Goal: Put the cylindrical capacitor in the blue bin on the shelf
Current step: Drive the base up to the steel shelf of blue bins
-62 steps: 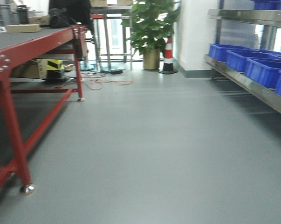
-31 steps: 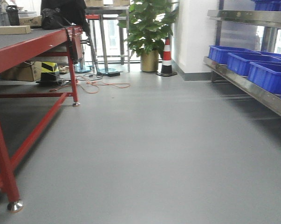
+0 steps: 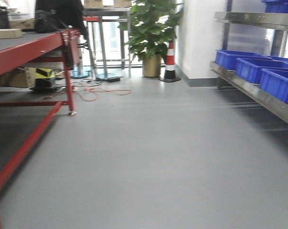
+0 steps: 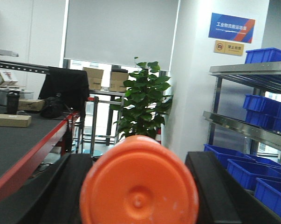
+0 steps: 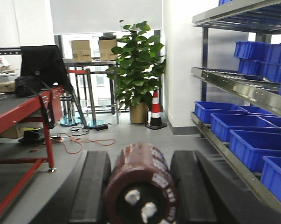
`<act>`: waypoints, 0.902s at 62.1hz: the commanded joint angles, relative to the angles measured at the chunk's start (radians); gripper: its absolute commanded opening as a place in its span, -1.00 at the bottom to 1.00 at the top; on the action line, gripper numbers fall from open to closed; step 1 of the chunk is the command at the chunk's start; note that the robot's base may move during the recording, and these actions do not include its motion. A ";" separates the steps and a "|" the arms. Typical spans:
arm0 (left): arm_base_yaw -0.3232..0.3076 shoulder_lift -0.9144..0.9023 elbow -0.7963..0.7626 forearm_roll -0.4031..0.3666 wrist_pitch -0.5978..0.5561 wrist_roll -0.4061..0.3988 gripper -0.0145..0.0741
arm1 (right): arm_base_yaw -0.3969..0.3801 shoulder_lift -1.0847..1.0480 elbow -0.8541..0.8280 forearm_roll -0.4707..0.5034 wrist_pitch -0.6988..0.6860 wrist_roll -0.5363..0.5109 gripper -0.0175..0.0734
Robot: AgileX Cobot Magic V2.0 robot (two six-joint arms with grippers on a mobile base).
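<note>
Front view: the red-framed counter (image 3: 24, 47) has lost its near caster leg past the frame edge, and the shelf (image 3: 258, 94) with its blue bins (image 3: 251, 70) has slid right. Left wrist view: the left end effector (image 4: 139, 177) is clamped on an orange-capped cylinder (image 4: 139, 193), left of the shelf. Right wrist view: the right end effector (image 5: 140, 170) grips the cylindrical capacitor (image 5: 139, 189) between 2 black fingers (image 5: 91, 186), left of the shelf.

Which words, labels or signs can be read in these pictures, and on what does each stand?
Blue sign on the white wall: white Chinese characters, too small to read.
Orange plaque below it: too blurred to read.
Capacitor: white print on its sleeve, blurred.
Nothing can be quoted.
</note>
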 commanded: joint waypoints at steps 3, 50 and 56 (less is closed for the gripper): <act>-0.001 -0.005 0.001 -0.005 -0.019 0.000 -0.92 | -0.002 0.000 0.002 0.002 -0.016 -0.001 -0.98; -0.001 -0.005 0.001 -0.005 -0.019 0.000 -0.92 | -0.002 0.000 0.002 0.002 -0.016 -0.001 -0.98; -0.001 -0.005 0.001 -0.005 -0.019 0.000 -0.92 | -0.002 0.000 0.002 0.002 -0.016 -0.001 -0.98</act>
